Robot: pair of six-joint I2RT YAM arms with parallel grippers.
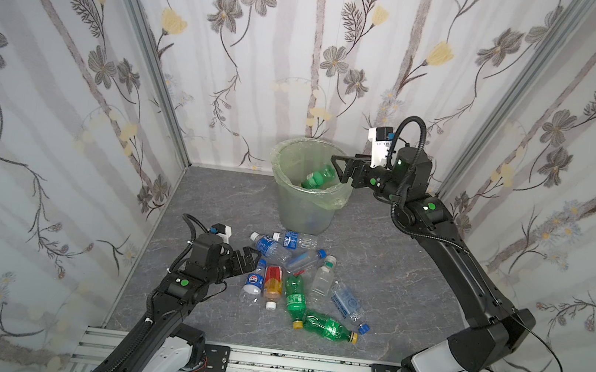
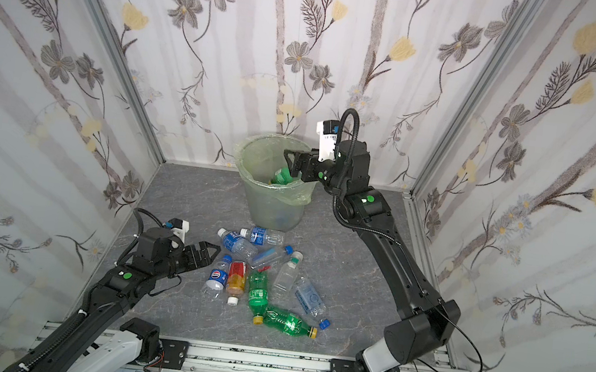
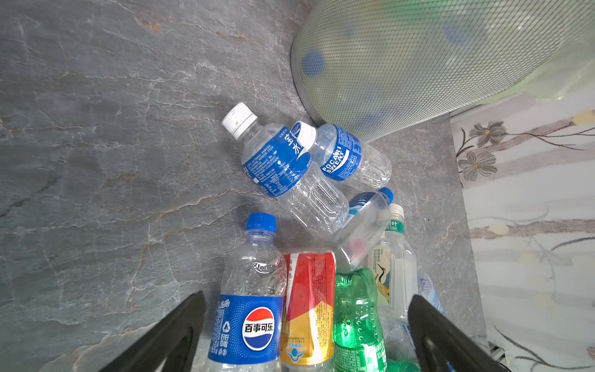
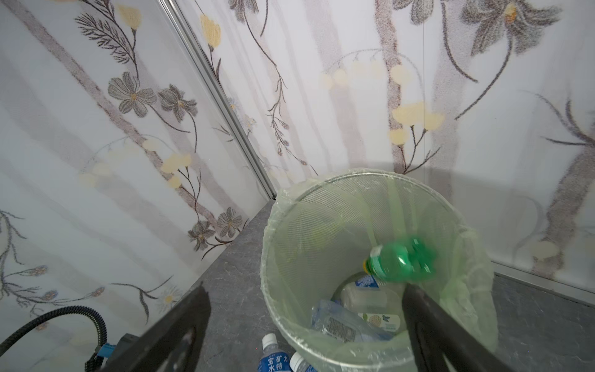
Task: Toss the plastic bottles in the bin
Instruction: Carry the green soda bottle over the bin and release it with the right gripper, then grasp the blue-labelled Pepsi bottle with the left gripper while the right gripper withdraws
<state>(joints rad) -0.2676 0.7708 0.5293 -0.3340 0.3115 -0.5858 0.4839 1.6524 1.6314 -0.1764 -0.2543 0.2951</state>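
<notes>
The bin [image 1: 301, 210] [image 2: 270, 207] [image 4: 267, 257] stands near the back wall, with several bottles lying at its bottom. My right gripper [image 1: 337, 168] [image 2: 289, 164] [image 4: 304, 293] hovers open over its rim. A blurred green bottle [image 1: 318, 179] [image 2: 282, 175] [image 4: 399, 261] is loose inside the bin, just off one fingertip. Several plastic bottles lie in a pile [image 1: 300, 283] [image 2: 269, 280] in front of the bin. My left gripper [image 1: 250, 260] [image 2: 211, 255] [image 3: 306, 296] is open at the pile's left edge, its jaws spanning a Pepsi bottle [image 3: 251, 306], an amber bottle [image 3: 309, 306] and a green one [image 3: 354, 315].
Two clear blue-label bottles [image 3: 280, 167] [image 3: 347, 157] lie against the bin's mesh base [image 3: 418, 64]. Flowered walls close in the grey floor [image 1: 392, 283] on three sides. A metal rail [image 1: 305, 365] runs along the front edge.
</notes>
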